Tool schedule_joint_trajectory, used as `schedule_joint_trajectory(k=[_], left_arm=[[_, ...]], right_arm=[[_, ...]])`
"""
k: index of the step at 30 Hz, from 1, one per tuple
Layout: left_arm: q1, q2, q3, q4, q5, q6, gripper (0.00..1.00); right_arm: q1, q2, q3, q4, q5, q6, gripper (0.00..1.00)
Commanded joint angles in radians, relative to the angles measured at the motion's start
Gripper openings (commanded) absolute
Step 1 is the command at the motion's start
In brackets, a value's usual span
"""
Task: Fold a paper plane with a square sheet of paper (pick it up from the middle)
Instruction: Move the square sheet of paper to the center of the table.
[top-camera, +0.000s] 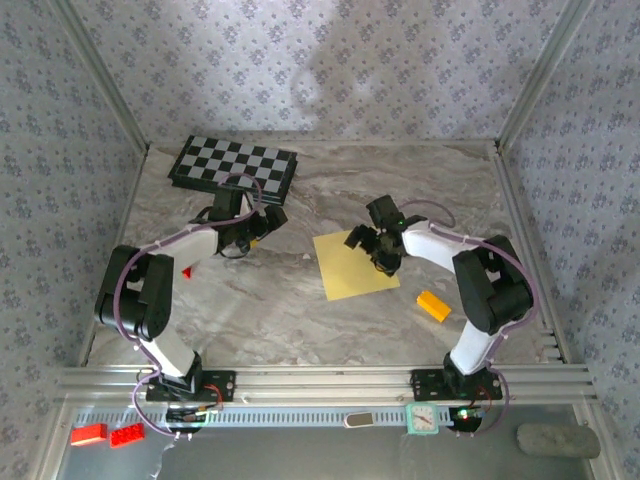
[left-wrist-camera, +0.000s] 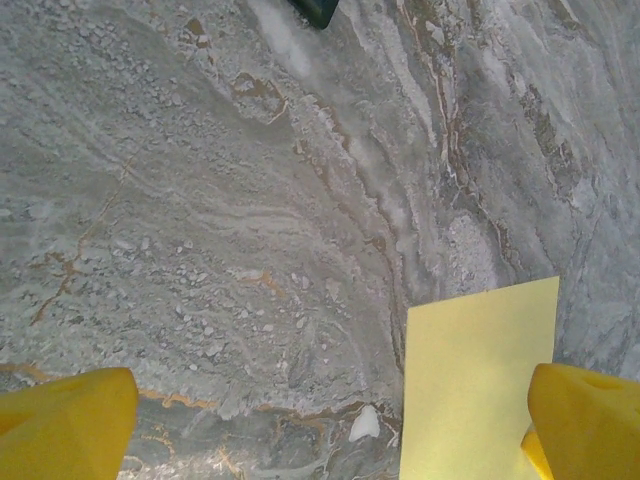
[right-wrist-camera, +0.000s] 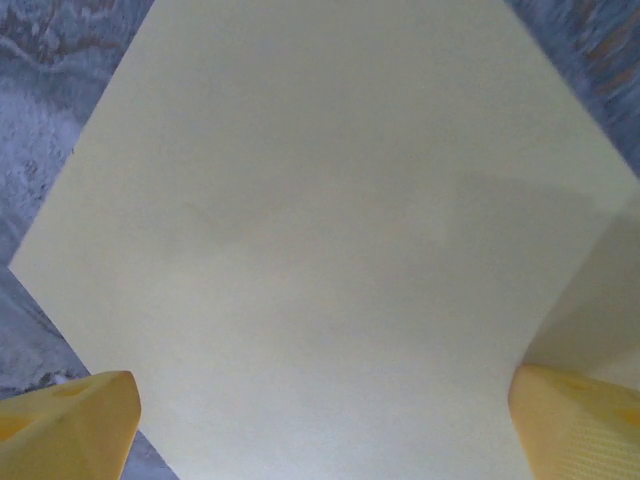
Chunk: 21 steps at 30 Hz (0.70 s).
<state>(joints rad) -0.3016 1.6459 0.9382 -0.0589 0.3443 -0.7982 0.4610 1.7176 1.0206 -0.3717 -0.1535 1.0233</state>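
Square sheet of paper (top-camera: 352, 268) is lying flat and unfolded on the tabletop (top-camera: 300, 320). No crease is showing in any view, so folding is not yet begun, and every fold of the plane is remaining to do. Judgement: the pick-up from the middle is the step in hand.

Right claw (right-wrist-camera: 320, 430) is hanging directly over the sheet, jaws standing wide apart and gripping nothing. The paper is spanning the whole gap beneath its fingers (right-wrist-camera: 70, 420). The paper edge beside one finger is looking slightly raised; whether it is touching, cannot tell.

Left claw (left-wrist-camera: 325, 430) is hovering over bare tabletop, also wide open and empty, with a corner of the sheet lying just ahead of one finger.
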Motion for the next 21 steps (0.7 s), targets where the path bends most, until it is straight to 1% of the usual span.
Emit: schedule_joint_trajectory(k=[1, 4, 5, 7, 10, 15, 21], left_arm=[[-0.004, 0.013, 0.036, -0.036, 0.002, -0.009, 1.00], [-0.005, 0.008, 0.036, -0.042, 0.014, -0.016, 1.00], [-0.006, 0.009, 0.034, -0.043, 0.018, -0.017, 1.00], [-0.008, 0.006, 0.032, -0.053, 0.021, -0.017, 1.00], [-0.013, 0.007, 0.030, -0.060, 0.023, -0.015, 1.00], [-0.019, 0.014, 0.033, -0.068, 0.022, -0.017, 1.00], [-0.031, 0.019, 0.040, -0.080, 0.027, -0.016, 1.00]], right_arm=[[-0.015, -0.023, 0.079, -0.066, 0.007, -0.049, 0.95], [-0.037, 0.005, 0.162, -0.115, 0.030, -0.269, 0.93], [-0.044, 0.027, 0.205, -0.138, 0.041, -0.327, 0.91], [-0.067, 0.081, 0.267, -0.176, 0.015, -0.486, 0.87], [-0.093, 0.156, 0.357, -0.224, -0.031, -0.631, 0.83], [-0.097, 0.256, 0.472, -0.297, -0.076, -0.741, 0.78], [-0.092, 0.317, 0.512, -0.288, -0.070, -0.736, 0.79]])
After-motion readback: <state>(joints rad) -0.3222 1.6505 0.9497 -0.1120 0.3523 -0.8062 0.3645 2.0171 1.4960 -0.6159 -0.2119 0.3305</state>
